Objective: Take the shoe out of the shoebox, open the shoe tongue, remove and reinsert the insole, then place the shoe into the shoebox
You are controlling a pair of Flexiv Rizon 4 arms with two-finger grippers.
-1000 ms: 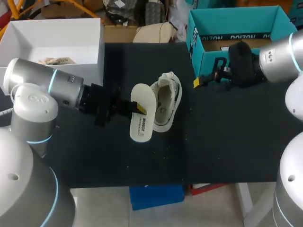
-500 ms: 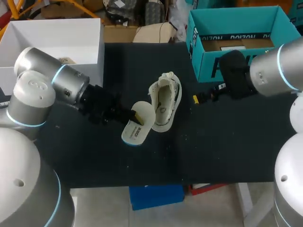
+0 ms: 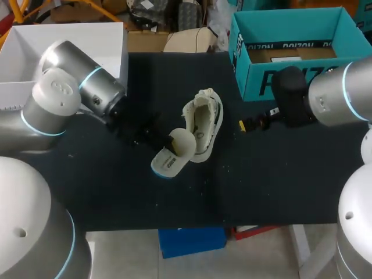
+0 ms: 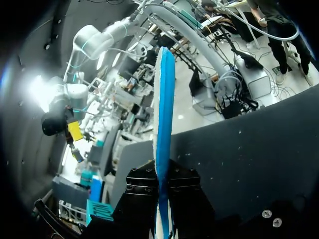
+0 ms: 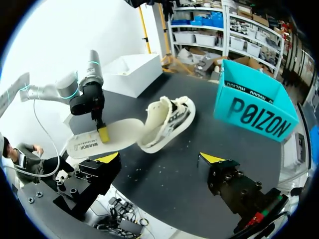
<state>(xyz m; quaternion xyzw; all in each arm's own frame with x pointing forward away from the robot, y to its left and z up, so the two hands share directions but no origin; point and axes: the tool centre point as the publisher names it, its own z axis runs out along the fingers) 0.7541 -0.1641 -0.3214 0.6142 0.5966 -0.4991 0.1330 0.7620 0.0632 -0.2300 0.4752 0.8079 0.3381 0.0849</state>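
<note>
A white shoe (image 3: 203,121) stands on its sole mid-table, opening facing up. My left gripper (image 3: 167,139) is shut on the white, blue-edged insole (image 3: 170,158), which slants with one end by the shoe's opening and the other low over the table. From the left wrist the insole (image 4: 163,114) appears edge-on, pinched between the black fingers of the gripper (image 4: 163,174). My right gripper (image 3: 247,124) hangs open to the right of the shoe, nothing in it. From the right wrist, the gripper (image 5: 159,158) faces the shoe (image 5: 169,117) and insole (image 5: 117,137).
The teal shoebox (image 3: 258,81) stands open at the back right, close behind my right arm, also seen as the teal shoebox (image 5: 254,107). A white box (image 3: 119,52) sits at the back left behind my left arm. Bare black table (image 3: 261,186) lies in front.
My left arm swung round and carried the insole lower and closer to the shoe's opening. My right gripper came forward, away from the teal shoebox. The shoe stayed put.
</note>
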